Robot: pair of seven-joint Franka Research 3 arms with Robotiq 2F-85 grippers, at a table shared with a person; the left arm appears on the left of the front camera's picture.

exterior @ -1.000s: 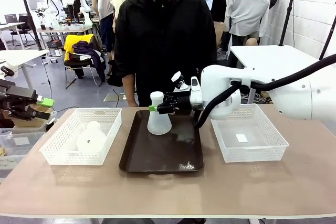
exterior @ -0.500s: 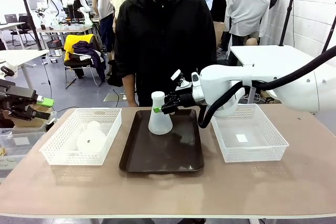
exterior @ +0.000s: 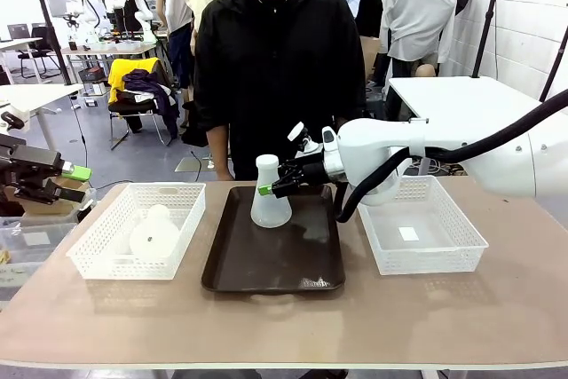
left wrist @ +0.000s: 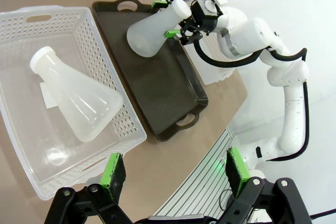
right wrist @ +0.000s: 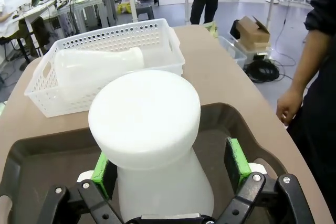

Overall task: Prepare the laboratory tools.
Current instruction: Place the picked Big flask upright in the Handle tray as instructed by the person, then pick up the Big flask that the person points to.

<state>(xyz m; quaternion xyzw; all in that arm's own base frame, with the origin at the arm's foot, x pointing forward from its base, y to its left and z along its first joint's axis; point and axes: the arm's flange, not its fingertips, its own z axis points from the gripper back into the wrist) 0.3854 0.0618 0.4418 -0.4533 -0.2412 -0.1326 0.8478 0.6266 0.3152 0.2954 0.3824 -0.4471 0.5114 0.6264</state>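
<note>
While the right arm reaches in across the middle, its right tool (exterior: 269, 186) sits at the neck of the standing flask (exterior: 270, 209). That flask is on its base in the far half of the dark tray (exterior: 266, 268), a bit left of centre. From the right wrist view the two green pads are spread wide on either side of the neck, just under the fat rim. There's a sliver of tray visible between the flask and one pad, so the tool reads as apart, straddling rather than squeezing. Can't say whether the other pad actually touches the plastic.

The second flask (exterior: 153, 235) is lying on its side in the white mesh left basket (exterior: 105, 265), with its wide base facing the robot's side. The left tool (left wrist: 174, 167) hangs roughly over the tabletop (exterior: 284, 326) edge on that basket's side, fingers wide apart with nothing between them.

The right basket (exterior: 428, 259) is just beside the tray on the other side and has a small white slip (exterior: 408, 233) lying flat on its floor. Both baskets and the tray sit in a row on the brown tabletop. A person (exterior: 280, 68) in a black top stands at the far side right behind the tray, one hand (right wrist: 289, 107) hanging loose near the tabletop's edge.
</note>
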